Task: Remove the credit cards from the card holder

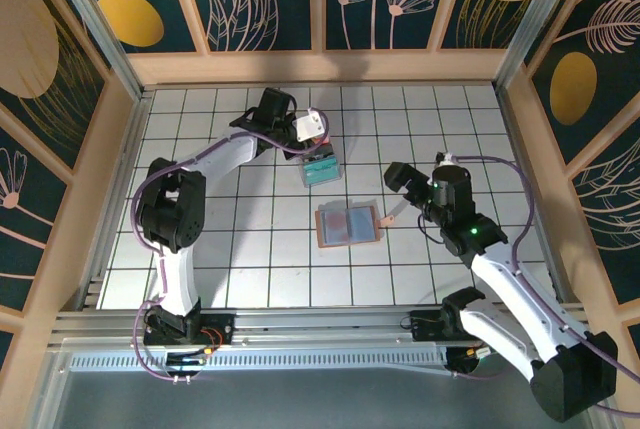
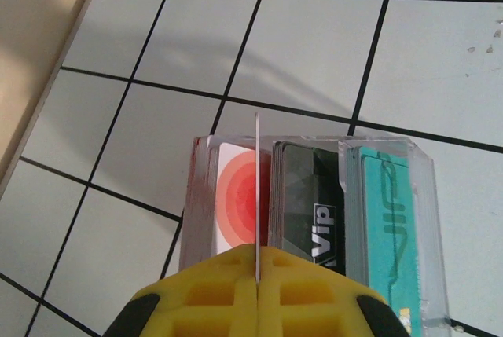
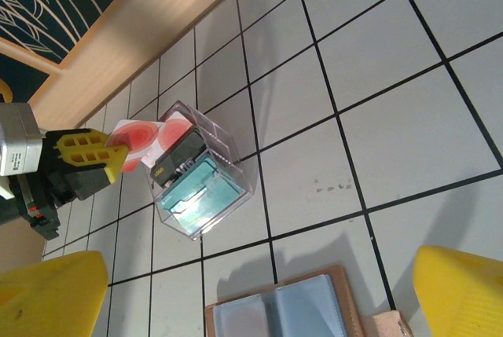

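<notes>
While the left jaws pinch a card, the right jaws stand wide open.
The left jaws are squeezed tight on a thin white card with red circles (image 3: 137,137), right by a clear plastic box (image 1: 320,164) of other cards. The right jaws hold nothing and hang near the flat pinkish-tan leather-like card holder (image 1: 347,222). It lies open, grey-blue inside up, on the white tiled bench (image 1: 250,269) between both arms.
</notes>
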Controlling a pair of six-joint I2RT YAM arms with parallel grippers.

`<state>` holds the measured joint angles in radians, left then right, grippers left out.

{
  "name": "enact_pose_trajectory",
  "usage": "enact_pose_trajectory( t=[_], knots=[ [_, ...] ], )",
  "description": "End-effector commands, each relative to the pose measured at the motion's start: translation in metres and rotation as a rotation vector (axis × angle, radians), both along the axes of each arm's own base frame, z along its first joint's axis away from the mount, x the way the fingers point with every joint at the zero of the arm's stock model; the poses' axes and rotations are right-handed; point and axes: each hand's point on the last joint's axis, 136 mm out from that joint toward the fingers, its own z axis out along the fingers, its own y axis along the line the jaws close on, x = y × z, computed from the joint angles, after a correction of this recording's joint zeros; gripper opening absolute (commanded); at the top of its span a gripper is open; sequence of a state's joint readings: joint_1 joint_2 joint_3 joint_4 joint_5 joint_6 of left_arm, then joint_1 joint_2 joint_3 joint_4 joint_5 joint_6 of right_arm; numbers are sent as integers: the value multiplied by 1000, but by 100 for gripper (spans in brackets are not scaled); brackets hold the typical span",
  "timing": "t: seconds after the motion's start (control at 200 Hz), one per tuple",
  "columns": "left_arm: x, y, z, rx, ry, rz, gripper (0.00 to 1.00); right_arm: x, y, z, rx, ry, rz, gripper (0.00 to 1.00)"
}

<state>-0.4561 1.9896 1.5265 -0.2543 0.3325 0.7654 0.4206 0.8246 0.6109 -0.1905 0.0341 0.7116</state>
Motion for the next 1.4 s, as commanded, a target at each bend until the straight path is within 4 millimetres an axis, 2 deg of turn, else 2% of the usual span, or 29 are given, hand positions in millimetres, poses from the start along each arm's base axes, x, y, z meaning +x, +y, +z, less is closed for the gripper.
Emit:
enact_pose_trajectory(
  t=[0.0, 0.345, 0.616, 0.811, 1.166, 1.221, 1.271, 1.396],
  knots=[
    [3, 0, -6, 34, 4, -46, 0, 2, -8, 20, -6, -46, -44, 99],
    [9, 0, -15, 37, 15, -51, 0, 1, -14, 29, -29, -55, -66, 99],
    [21, 7, -23, 40, 33, -41, 0, -1, -17, 30, -23, -53, -76, 99],
    [21, 6, -31, 51, 53, -49, 0, -5, -22, 35, -22, -64, -95, 99],
    [18, 7, -40, 65, 81, -58, 15, -5, -16, 38, -6, -78, -68, 99],
    [18, 8, -37, 65, 78, -57, 18, -5, -15, 39, -2, -81, -63, 99],
    [18, 7, -34, 62, 75, -56, 25, -5, -15, 39, 1, -82, -59, 99],
    [22, 7, -26, 55, 58, -42, 26, -6, -12, 40, 8, -83, -47, 99]
  ],
)
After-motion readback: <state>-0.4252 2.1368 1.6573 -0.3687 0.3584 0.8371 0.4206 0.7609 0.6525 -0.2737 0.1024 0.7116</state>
